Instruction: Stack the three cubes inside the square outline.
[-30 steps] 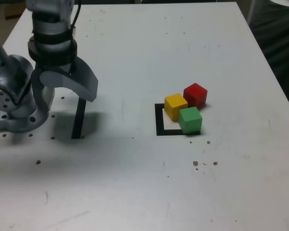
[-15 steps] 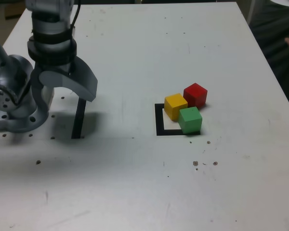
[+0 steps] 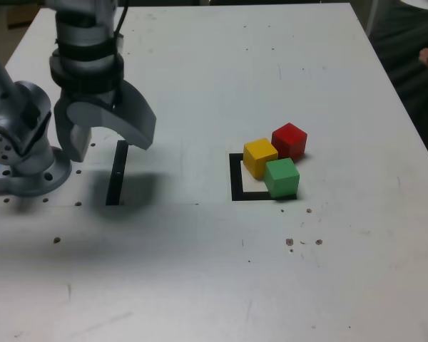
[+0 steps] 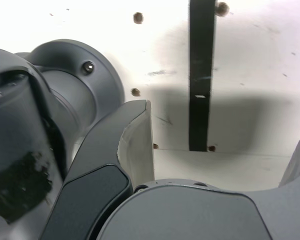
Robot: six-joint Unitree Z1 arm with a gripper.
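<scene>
White table (image 3: 164, 278) bearing cubes (image 3: 281, 178), outline (image 3: 237, 187), black strip (image 3: 118, 175).

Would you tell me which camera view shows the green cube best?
The exterior view: the green cube appears there whole, over the corner of the square outline. The wrist view doesn't show it, only the black strip, table and arm parts.

Arm (image 3: 88, 57) matte grey, dark bands at joints; thin black cable (image 3: 120, 27). Round grey base flange (image 4: 97, 75), metallic screw (image 4: 88, 66). Claw (image 3: 113, 117) grey, broad curved jaws, paler inner face.
</scene>
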